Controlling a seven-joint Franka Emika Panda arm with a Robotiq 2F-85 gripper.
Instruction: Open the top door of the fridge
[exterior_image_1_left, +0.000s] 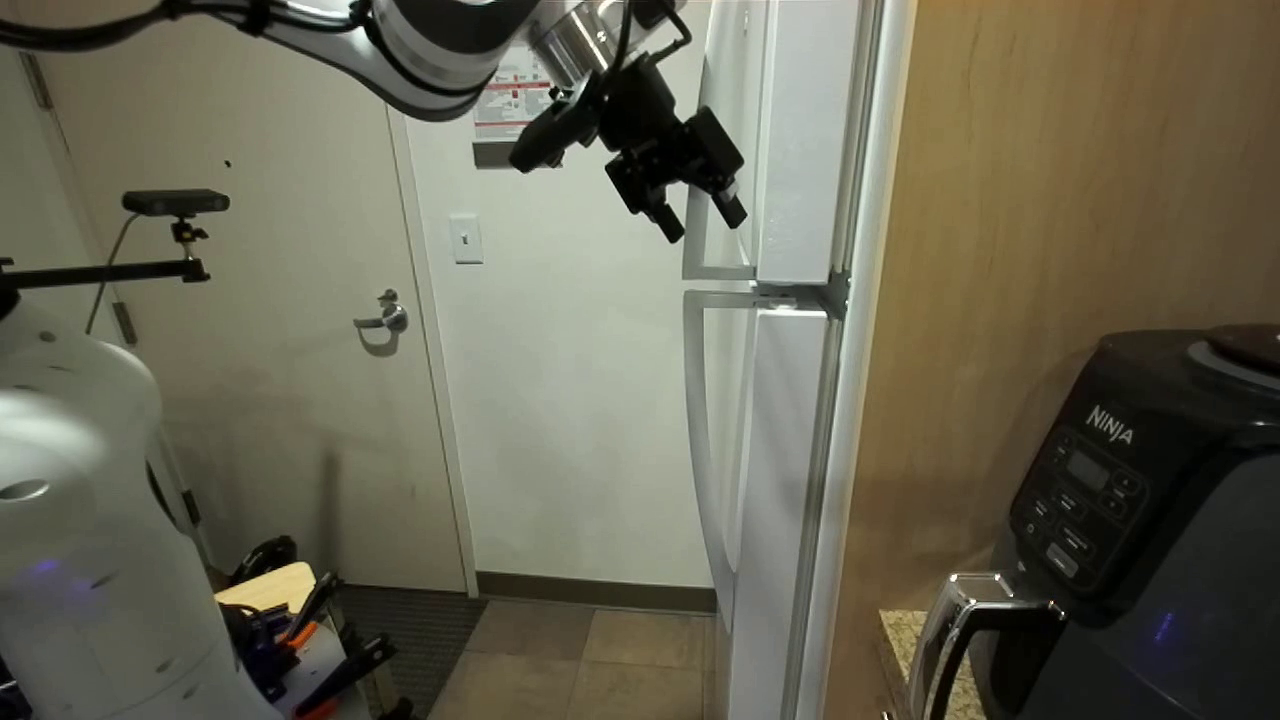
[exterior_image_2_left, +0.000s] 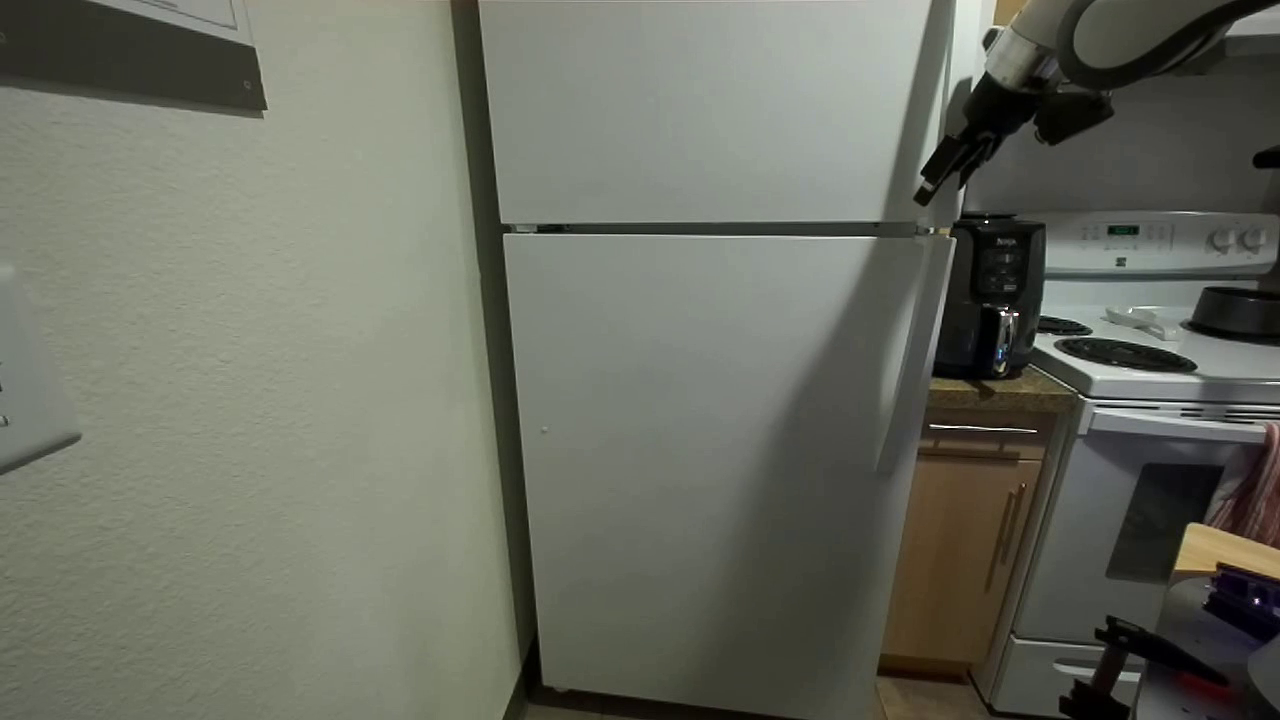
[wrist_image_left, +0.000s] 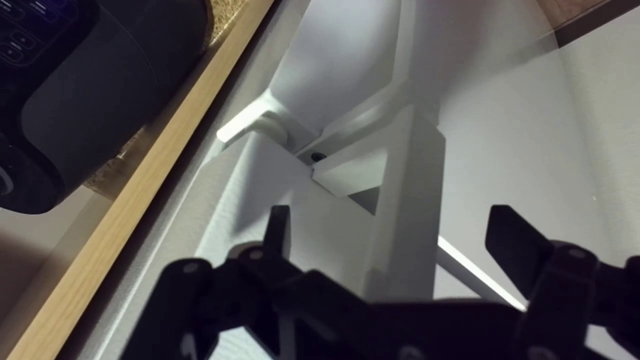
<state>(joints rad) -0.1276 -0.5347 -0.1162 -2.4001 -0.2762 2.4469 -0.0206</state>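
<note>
Fingers spread wide, gripping nothing, handle of the top door between them in the wrist view

One fridge with two doors and two handles, one gripper with two fingers, one air fryer and one stove are counted.

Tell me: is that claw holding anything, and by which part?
Nothing is held: the gripper is open, the handle of the top door between its fingers, gaps either side.
</note>
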